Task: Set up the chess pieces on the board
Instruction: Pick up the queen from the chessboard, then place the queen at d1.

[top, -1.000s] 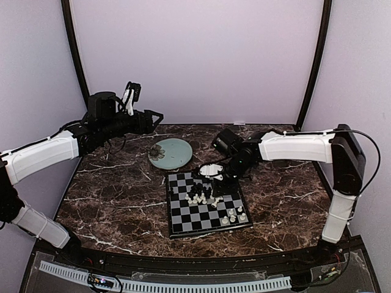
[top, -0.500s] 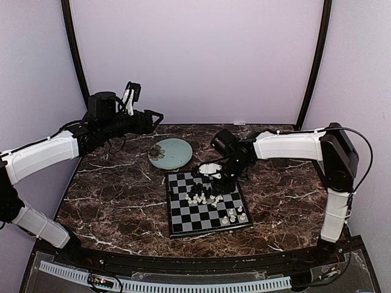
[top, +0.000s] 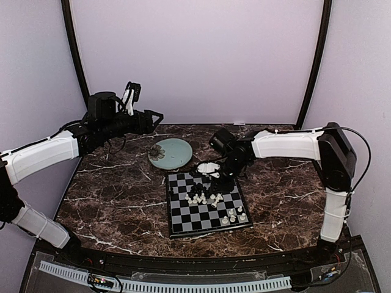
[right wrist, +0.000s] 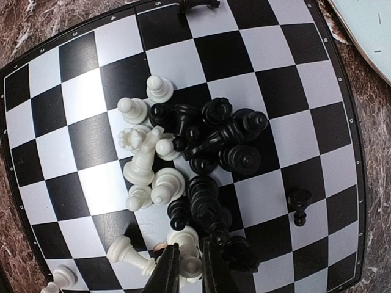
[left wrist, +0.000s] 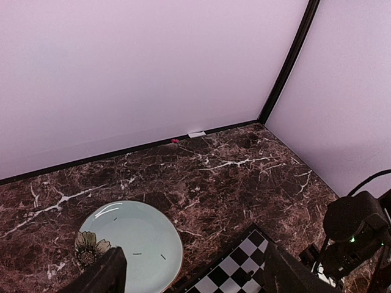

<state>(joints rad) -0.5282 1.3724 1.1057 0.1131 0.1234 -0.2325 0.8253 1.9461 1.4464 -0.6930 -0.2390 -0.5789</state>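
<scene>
Right end effector (right wrist: 190, 250) narrow about white piece (right wrist: 191, 267) in heap (right wrist: 201, 165); hold unclear; lift may topple heap; left end effector (left wrist: 194, 256) wide.

The worktop (top: 116, 201) is showing a polished, veined marble look. Under the right jaws, the board (right wrist: 293, 36) is gleaming glossy and the chess pieces (right wrist: 208, 140) are looking like smooth, shiny plastic. Ahead of the left jaws, the plate (left wrist: 134, 238) is shining like glazed ceramic.

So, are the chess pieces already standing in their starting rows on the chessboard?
No, most chess pieces lie jumbled in a mixed black-and-white heap around the middle of the chessboard.
</scene>
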